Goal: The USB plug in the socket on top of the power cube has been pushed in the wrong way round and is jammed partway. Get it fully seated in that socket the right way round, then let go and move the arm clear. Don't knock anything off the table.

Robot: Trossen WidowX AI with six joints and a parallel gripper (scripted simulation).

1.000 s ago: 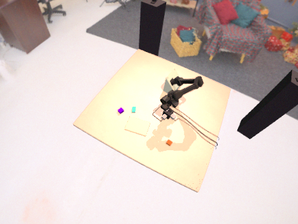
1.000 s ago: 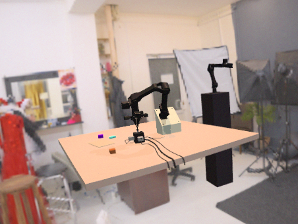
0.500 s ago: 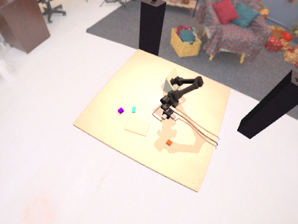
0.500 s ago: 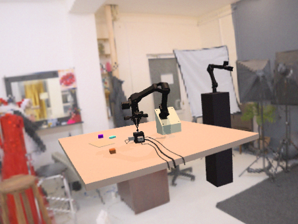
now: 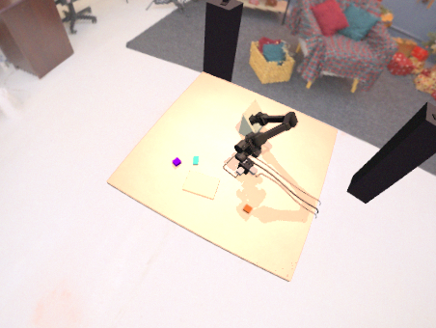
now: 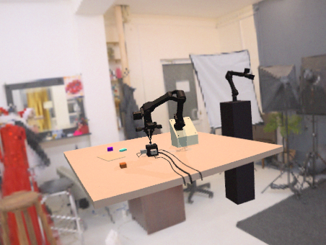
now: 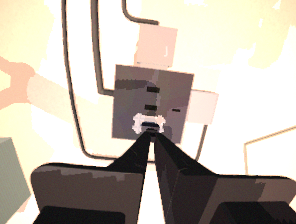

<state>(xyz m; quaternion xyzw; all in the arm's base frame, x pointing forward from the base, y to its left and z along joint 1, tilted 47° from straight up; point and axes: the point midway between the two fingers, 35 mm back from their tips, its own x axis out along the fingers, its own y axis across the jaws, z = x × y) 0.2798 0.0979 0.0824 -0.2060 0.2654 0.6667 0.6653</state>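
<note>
The power cube [image 5: 247,166] [image 6: 151,148] [image 7: 131,107] is a dark block with slots in its top face. My gripper [image 6: 150,140] [image 7: 151,137] points straight down over the cube, its fingers nearly together and shut on the USB plug. Only a small dark part of the plug [image 7: 150,125] shows at the fingertips in the wrist view, within a whitish outline near one edge of the cube's top. The plug is at the top face; how deep it sits and which way round it is cannot be told. The fingers hide most of it.
Pale plugs [image 7: 157,46] [image 7: 202,107] stand on two sides of the cube, and dark cables [image 5: 289,189] [image 6: 174,165] run to the table edge. An orange block [image 5: 247,208] [image 6: 122,165], purple block [image 5: 177,162] [image 6: 109,148], teal piece [image 5: 196,160] [image 6: 122,150] and sloped box [image 6: 184,140] are on the table.
</note>
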